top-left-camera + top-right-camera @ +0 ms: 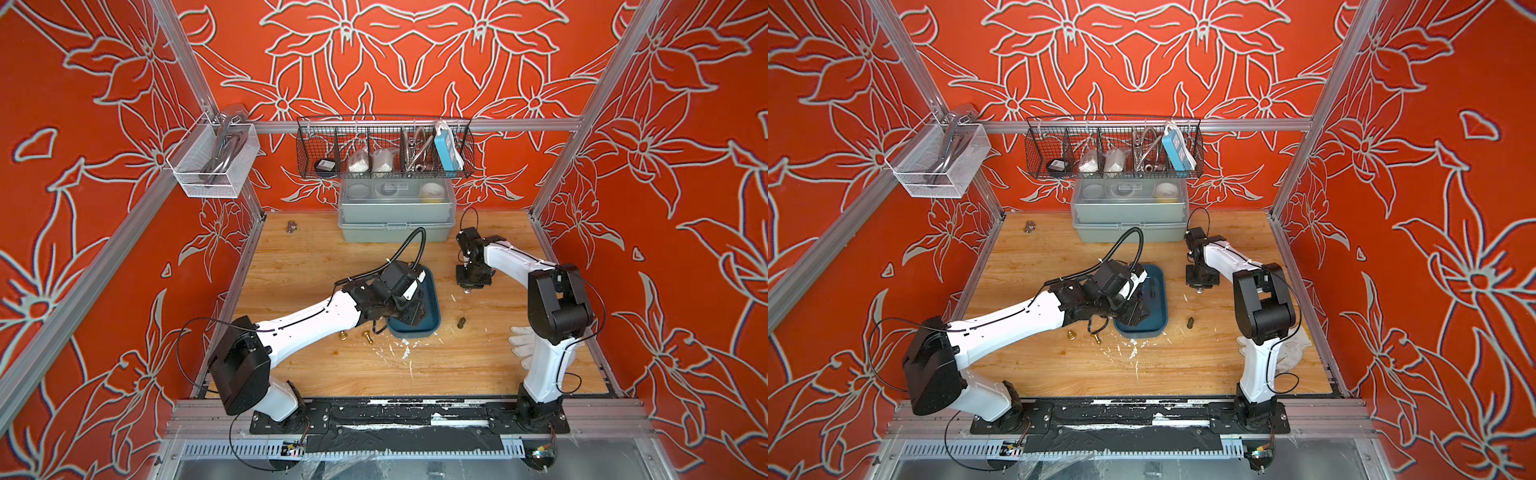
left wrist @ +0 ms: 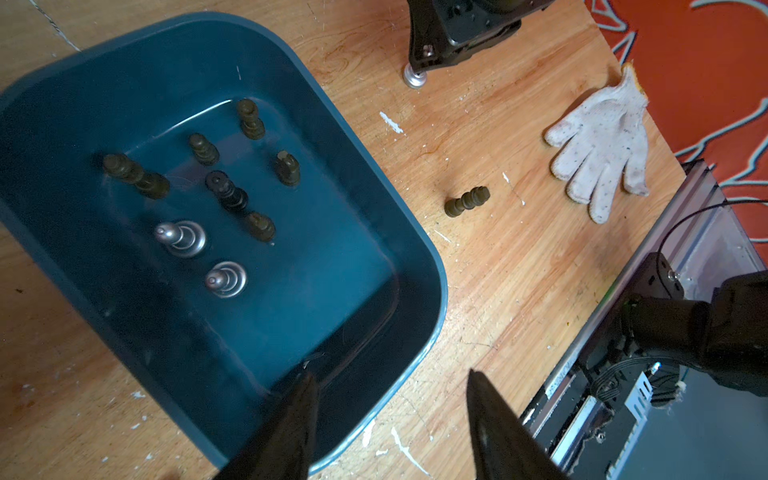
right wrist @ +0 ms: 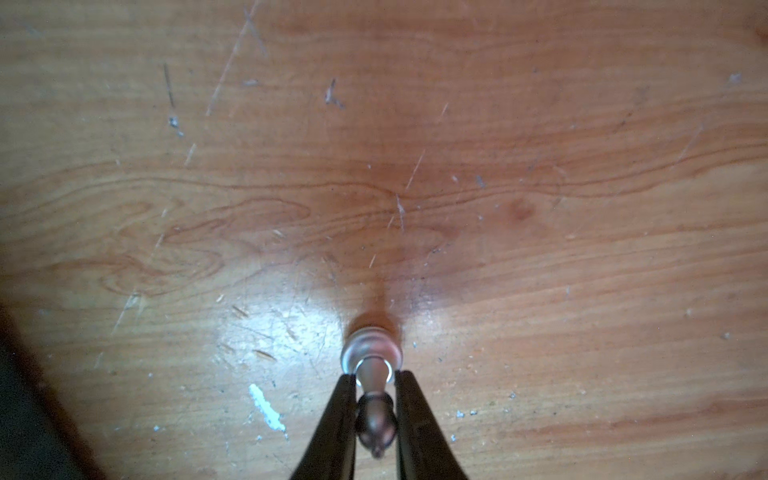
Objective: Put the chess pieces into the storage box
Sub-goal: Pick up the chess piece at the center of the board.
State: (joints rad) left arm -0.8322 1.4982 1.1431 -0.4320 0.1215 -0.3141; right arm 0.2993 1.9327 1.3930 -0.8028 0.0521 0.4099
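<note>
At the far left, toward the back of the wooden surface [image 1: 332, 374], a small brownish metal fitting [image 1: 292, 226] lies alone. Nearer the front, two gold chess pieces [image 1: 343, 336] sit on the surface just left of the storage box [image 1: 415, 332], close beside the left arm. The left tool [image 2: 389, 374] hangs over the near end of the box, its fingers [image 2: 291, 419] set moderately wide with nothing between them. The box, a shallow teal tray, rests flat near the middle of the surface. In the left wrist view it holds several dark chess pieces [image 2: 227, 191], some upright and some lying over, and two silver pieces [image 2: 180, 239] standing on their bases next to each other. Just right of the box, apart from its wall, one dark piece [image 1: 461, 323] stands upright on the surface. A little farther back, the right tool [image 3: 376, 378] points straight down and is closed narrowly on the stem of a silver chess piece [image 3: 370, 353], one finger pressed to either side. The piece's round base is down at the surface; whether it touches I cannot tell. At the far right a white work glove [image 1: 519, 340] lies flat, partly hidden behind the right arm.
</note>
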